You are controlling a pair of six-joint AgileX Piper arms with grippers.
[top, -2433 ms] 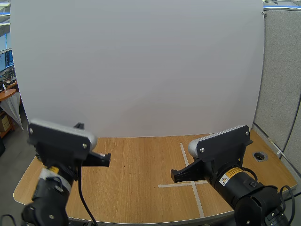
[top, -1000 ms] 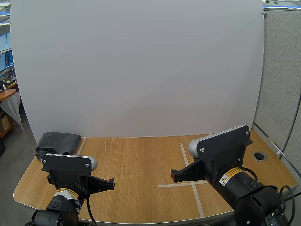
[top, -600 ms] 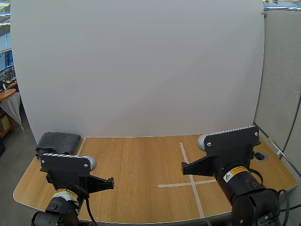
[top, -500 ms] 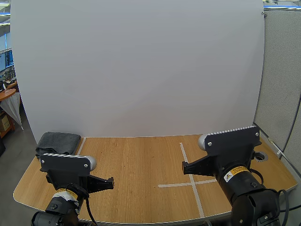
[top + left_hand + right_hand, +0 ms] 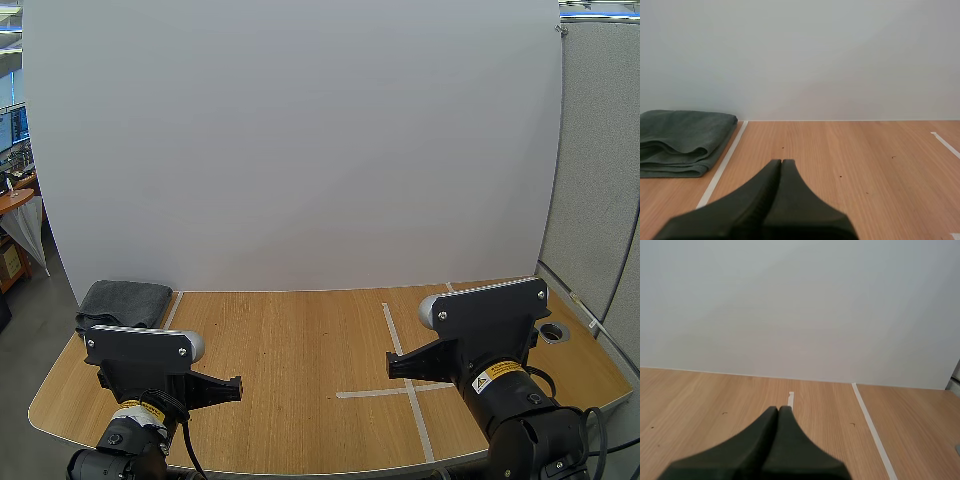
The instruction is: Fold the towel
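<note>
Both arms are hanging low over the table (image 5: 300, 340) and neither is carrying anything. The left gripper (image 5: 781, 162) is showing its two black fingers pressed together into one dark wedge, holding nothing. The right gripper (image 5: 778, 409) is doing the same, fingers flush against each other and empty.

The towel (image 5: 682, 142) is lying ahead of the left gripper and off to its left, just past the white tape line (image 5: 722, 167) running forward beside the fingertips. It is sitting as a dark grey bundle, several layers stacked, the rounded folds facing the gripper. The right gripper is pointing at bare wood, well apart from the cloth.

Here is what I am worrying about. The bundle is resting near the table's far corner, so an approach with the fingers closed would, I judge, be shoving it toward the edge instead of catching it. Opening late is the likely cause. A pinch on those rounded folds is probably grabbing every layer at once, so the whole stack would be dragging along rather than one flap lifting. And with the right arm so far across, any two-handed fold is asking for a long reach over toward the left arm, with a risk of the two crowding each other.
</note>
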